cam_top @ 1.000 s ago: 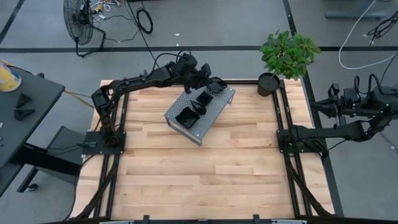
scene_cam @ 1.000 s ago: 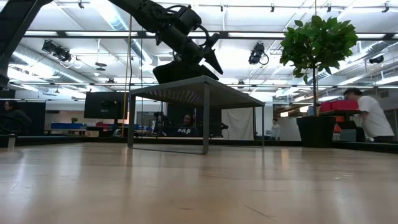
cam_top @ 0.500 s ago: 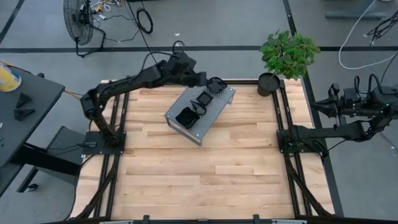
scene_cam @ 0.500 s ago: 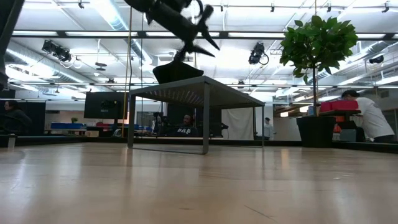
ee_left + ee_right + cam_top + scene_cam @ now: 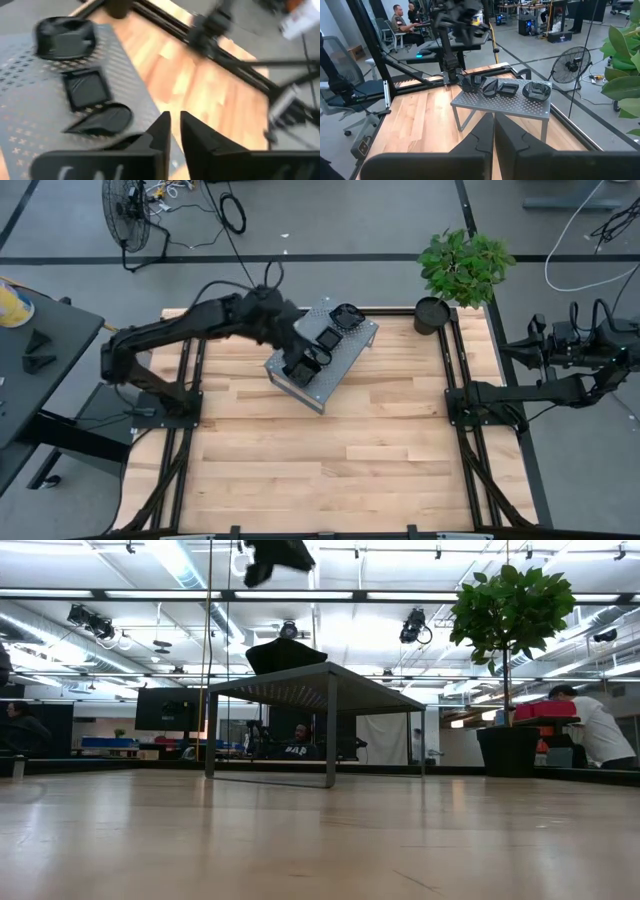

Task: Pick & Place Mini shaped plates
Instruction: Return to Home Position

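Several glossy black mini shaped plates lie on a grey perforated metal stand (image 5: 345, 350) at the table's far middle: a wavy-rimmed one (image 5: 347, 315), a square one (image 5: 87, 90), a teardrop one (image 5: 102, 120) and one at the stand's near end (image 5: 297, 368). My left gripper (image 5: 303, 348) hangs high above the stand's near half, blurred at the top of the low view (image 5: 275, 555). Its fingers (image 5: 165, 125) stand a narrow slit apart with nothing between them. My right gripper (image 5: 493, 125) is shut and waits folded back beyond the table's right edge.
A potted green plant (image 5: 460, 270) stands at the table's far right corner, its black pot (image 5: 431, 315) just right of the stand. The wooden tabletop (image 5: 330, 460) stretches bare in front of the stand. People sit and stand in the room beyond.
My left gripper has risen from the wavy-rimmed plate at the stand's far end. It has drawn back toward the table's near left along the stand and rolled about its own axis. The plates have stayed where they were on the stand.
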Available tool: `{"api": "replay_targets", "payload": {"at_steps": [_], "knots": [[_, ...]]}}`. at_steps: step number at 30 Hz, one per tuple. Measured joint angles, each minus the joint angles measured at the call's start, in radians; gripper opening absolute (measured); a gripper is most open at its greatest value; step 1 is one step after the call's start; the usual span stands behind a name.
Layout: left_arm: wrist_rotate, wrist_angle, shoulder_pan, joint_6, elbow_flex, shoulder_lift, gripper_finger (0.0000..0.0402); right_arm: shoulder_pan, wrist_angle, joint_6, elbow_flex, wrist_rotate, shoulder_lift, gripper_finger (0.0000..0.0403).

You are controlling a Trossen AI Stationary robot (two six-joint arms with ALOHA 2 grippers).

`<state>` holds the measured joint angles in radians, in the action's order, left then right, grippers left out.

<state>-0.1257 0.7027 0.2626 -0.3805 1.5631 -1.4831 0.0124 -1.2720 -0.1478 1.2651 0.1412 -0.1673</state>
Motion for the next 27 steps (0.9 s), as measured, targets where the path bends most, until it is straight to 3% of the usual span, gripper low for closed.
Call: {"api": "replay_targets", "payload": {"at_steps": [5,11,21,27], "knots": [[0.022,0.064,-0.102,0.08,0.0,0.092,0.0007,0.0,0.0,0.0,0.0,0.0,0.0,0.002],[0.123,0.145,-0.202,0.147,-0.038,0.195,0.0007,0.0,0.0,0.0,0.0,0.0,0.0,0.002],[0.14,-0.162,-0.298,0.071,-0.539,0.542,0.0003,0.0,0.0,0.0,0.0,0.0,0.0,0.002],[0.185,-0.217,-0.314,0.107,-0.759,0.755,0.0002,0.0,0.0,0.0,0.0,0.0,0.0,0.002]]}}
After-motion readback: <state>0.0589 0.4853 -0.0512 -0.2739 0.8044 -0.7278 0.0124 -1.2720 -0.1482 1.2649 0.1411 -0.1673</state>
